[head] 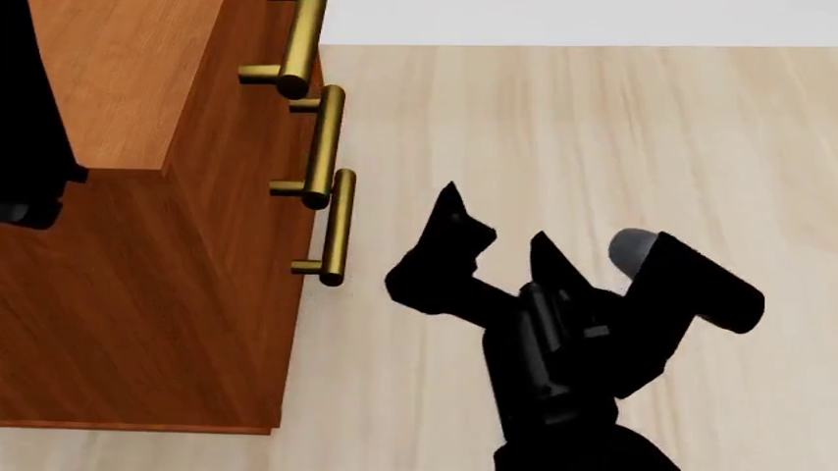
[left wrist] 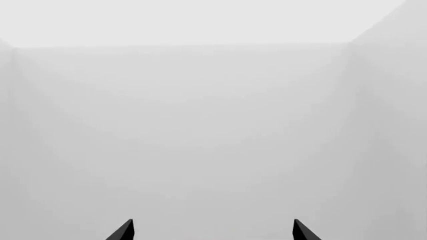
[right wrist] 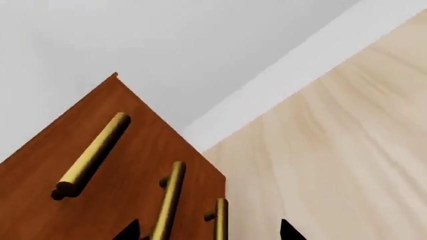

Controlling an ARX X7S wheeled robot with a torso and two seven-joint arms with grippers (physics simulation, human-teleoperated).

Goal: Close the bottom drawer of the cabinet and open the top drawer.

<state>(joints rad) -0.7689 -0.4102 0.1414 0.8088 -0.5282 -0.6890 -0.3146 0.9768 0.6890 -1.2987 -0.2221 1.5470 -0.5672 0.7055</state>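
**A:** Where is the cabinet (head: 144, 294) from where you stand?

**B:** It is at your left in the head view, a reddish-brown box on the pale wooden floor (head: 590, 128), seen from above. Three brass bar handles run down its front edge. The handle farthest up in the head view (head: 304, 44) belongs to one drawer, the middle one (head: 321, 147) to the next, and the nearest one (head: 338, 228) to the third. From this angle you cannot tell for certain which handle is the top drawer's and which the bottom drawer's, and no drawer clearly stands out from the front.

**A:** And your right gripper (head: 496, 224)?

**B:** It hangs over the floor just beside the cabinet front, near the closest handle but not touching it. Its jaws stand apart with nothing between them. In the right wrist view you see the cabinet front (right wrist: 100, 190) with the three handles, and the white wall (right wrist: 167, 45) behind.

**A:** Your left gripper (left wrist: 213, 231)?

**B:** In its wrist view only two dark fingertips (left wrist: 123, 231) show, set wide apart, holding nothing, facing a plain white wall (left wrist: 200, 125). In the head view a dark part of the left arm (head: 29, 118) shows at the left edge, over the cabinet top.
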